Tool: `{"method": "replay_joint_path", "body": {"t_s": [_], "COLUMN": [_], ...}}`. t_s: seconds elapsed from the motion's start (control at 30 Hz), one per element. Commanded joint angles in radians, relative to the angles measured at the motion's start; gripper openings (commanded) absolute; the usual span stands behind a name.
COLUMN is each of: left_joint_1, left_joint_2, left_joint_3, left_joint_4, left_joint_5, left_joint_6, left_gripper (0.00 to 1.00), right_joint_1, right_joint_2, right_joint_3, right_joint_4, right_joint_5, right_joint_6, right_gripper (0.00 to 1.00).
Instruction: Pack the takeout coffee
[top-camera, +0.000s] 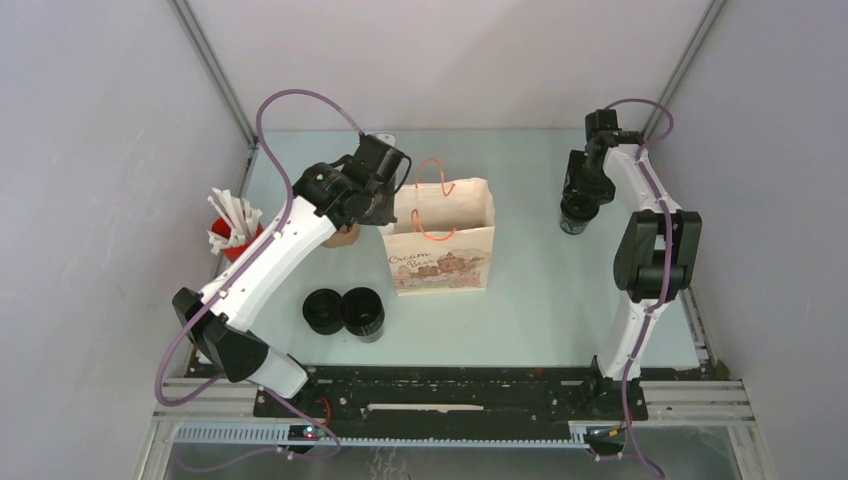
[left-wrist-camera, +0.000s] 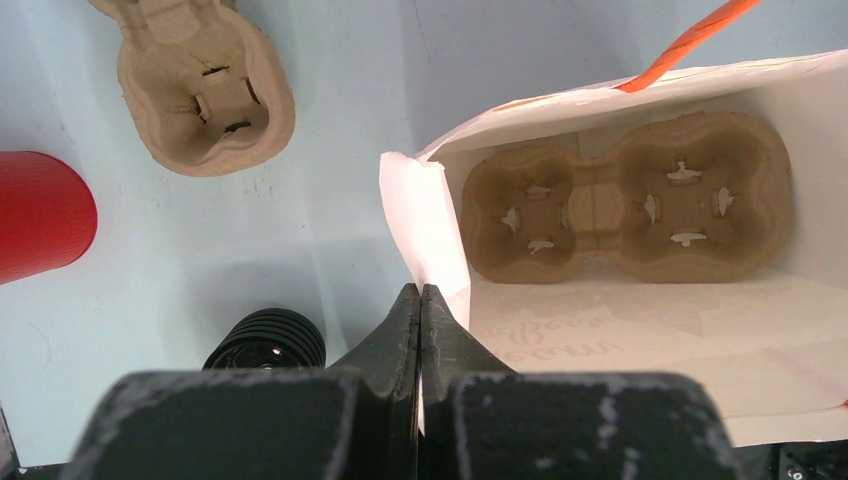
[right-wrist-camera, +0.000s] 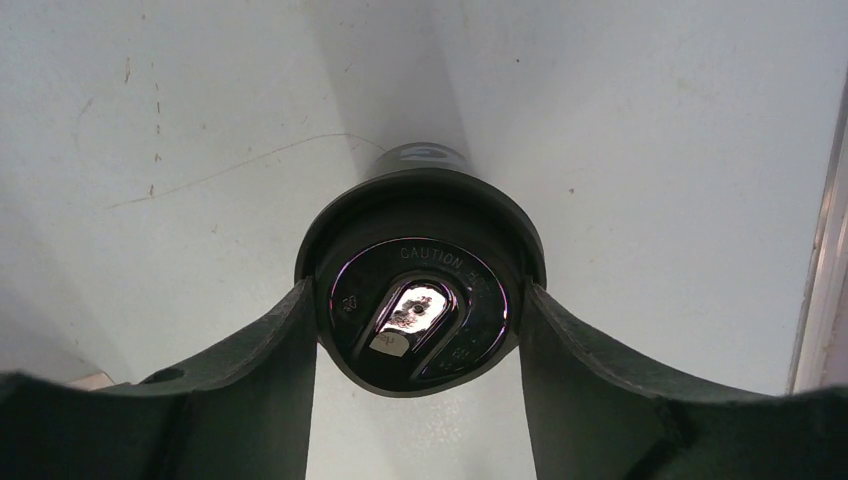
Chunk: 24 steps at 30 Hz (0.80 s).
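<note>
We see the takeout coffee (right-wrist-camera: 425, 255) standing upright in the far right part of the tabletop (top-camera: 540, 310), directly below the right end effector (right-wrist-camera: 418, 305), whose fingers (right-wrist-camera: 270, 380) flank the lid on both sides; we cannot tell whether they grip it yet. The paper bag (top-camera: 440, 250) stands to the left, well apart, mid-tabletop, so we judge the right arm must carry the cup leftward. The left end effector (left-wrist-camera: 420, 300) is pinched tight on the bag's rim, the pulp carrier (left-wrist-camera: 620, 200) showing inside

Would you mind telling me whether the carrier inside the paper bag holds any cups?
Empty: the carrier's two visible wells in the bag show bare pulp, no cup.
</note>
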Motion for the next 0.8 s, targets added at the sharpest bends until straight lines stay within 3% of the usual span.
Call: {"method": "replay_joint_path", "body": {"t_s": [0.0, 0.17, 0.27, 0.43, 0.63, 0.77], "left_joint_1": [0.002, 0.001, 0.002, 0.001, 0.001, -0.001], "left_joint_2": [0.013, 0.017, -0.023, -0.120, -0.188, -0.291], "left_joint_3": [0.035, 0.102, 0.093, -0.027, -0.124, -0.300], "left_joint_4": [0.003, 0.024, 0.123, 0.353, 0.481, 0.644], "left_joint_5": [-0.038, -0.097, -0.097, -0.093, -0.046, 0.015], "left_joint_6": [0.022, 0.071, 0.135, 0.248, 0.323, 0.340], "left_gripper": [0.00, 0.00, 0.00, 0.00, 0.00, 0.00], "right_joint_1": [0.007, 0.062, 0.106, 0.230, 0.415, 0.540], "right_joint_2": [-0.021, -0.144, -0.285, -0.535, -0.788, -0.928], "right_joint_3": [0.039, -0.002, -0.076, -0.183, -0.272, -0.315], "right_joint_4": [-0.006, 0.019, 0.077, 0.172, 0.222, 0.218], "right_joint_5": [0.033, 0.038, 0.010, -0.050, -0.073, -0.084], "right_joint_6": [0.001, 0.027, 0.041, 0.057, -0.003, -0.052], "right_gripper": [0.58, 0.53, 0.52, 0.52, 0.50, 0.48]}}
